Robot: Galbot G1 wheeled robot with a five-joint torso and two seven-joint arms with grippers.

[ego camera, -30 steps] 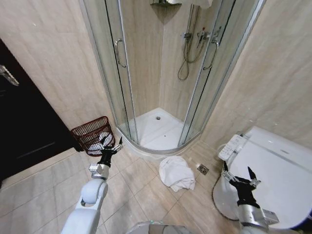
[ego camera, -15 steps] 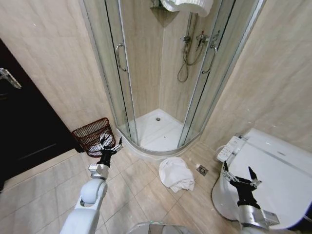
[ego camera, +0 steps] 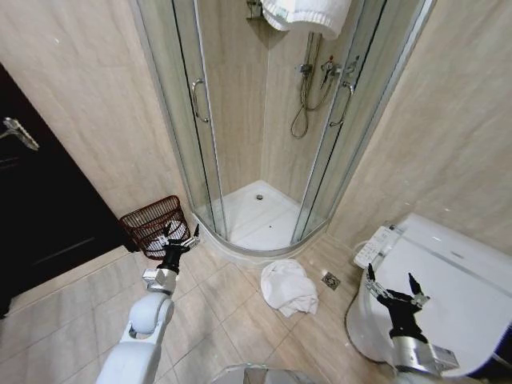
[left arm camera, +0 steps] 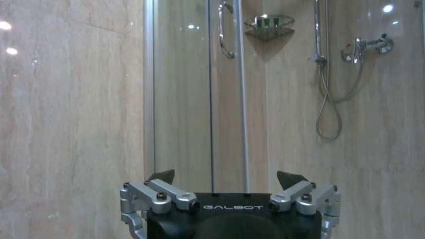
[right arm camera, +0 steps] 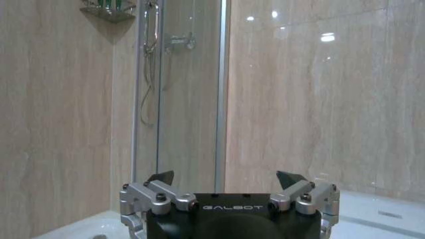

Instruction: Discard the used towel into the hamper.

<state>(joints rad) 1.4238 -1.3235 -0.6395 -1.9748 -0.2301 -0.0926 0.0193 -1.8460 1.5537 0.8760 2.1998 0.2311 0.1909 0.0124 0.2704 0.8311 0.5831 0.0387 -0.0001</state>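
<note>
1. At your far left stands a dark door point(ego camera: 40, 216) with a metal lever handle point(ego camera: 19, 133), set in the beige tiled wall.
2. Next comes the hamper point(ego camera: 152, 226), a reddish-brown wire basket on the floor against the wall, just beside the shower enclosure's left edge. Something pale shows inside it; you cannot tell what.
3. Your left hand point(ego camera: 179, 240) is raised in front of the hamper, fingers spread apart and holding nothing. In the left wrist view the same hand point(left arm camera: 226, 177) faces the glass shower door point(left arm camera: 192, 94), both dark fingertips point(left arm camera: 161, 175) wide apart.
4. Centre: the curved glass shower enclosure point(ego camera: 204, 120) with a white tray point(ego camera: 260, 212), a hose and a mixer tap on its back wall, and a white folded towel on a rack point(ego camera: 308, 12) at the top.
5. On the floor tiles just in front of the shower step lies the used towel point(ego camera: 288, 286), white and crumpled, well apart from the hamper and from both hands. A small square floor drain point(ego camera: 332, 280) sits just to its right.
6. Your right hand point(ego camera: 394, 283) is held up over the rim of the white toilet point(ego camera: 456, 280), fingers apart and empty. The right wrist view shows this hand point(right arm camera: 226, 177) likewise spread.
</note>
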